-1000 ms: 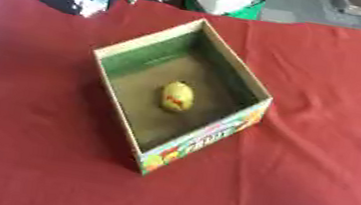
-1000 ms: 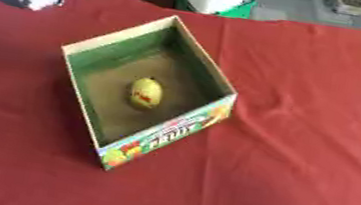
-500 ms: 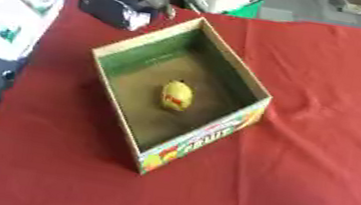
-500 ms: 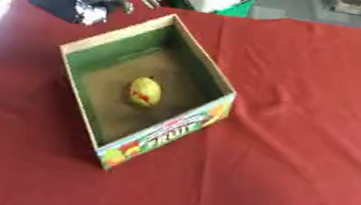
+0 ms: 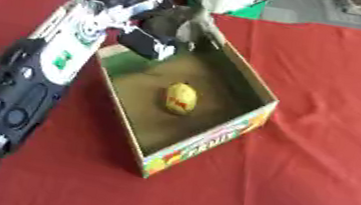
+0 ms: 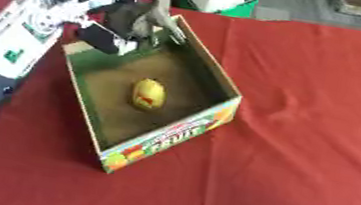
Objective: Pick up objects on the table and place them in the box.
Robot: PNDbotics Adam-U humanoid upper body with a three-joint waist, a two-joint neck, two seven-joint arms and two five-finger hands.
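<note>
Beneath the glossy black-and-silver left hand (image 6: 138, 20), a matt printed cardboard box (image 6: 181, 135) holds a smooth yellow fruit (image 6: 148, 94); matt red cloth (image 6: 300, 156) lies around it.

head stereo pair | facing down, near | both share box (image 5: 205, 143) (slightly offset)

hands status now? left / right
Left hand: over the far corner of the box, fingers closed on a grey, spiky object.
Right hand: only a dark edge of the arm shows; cannot tell.
</note>
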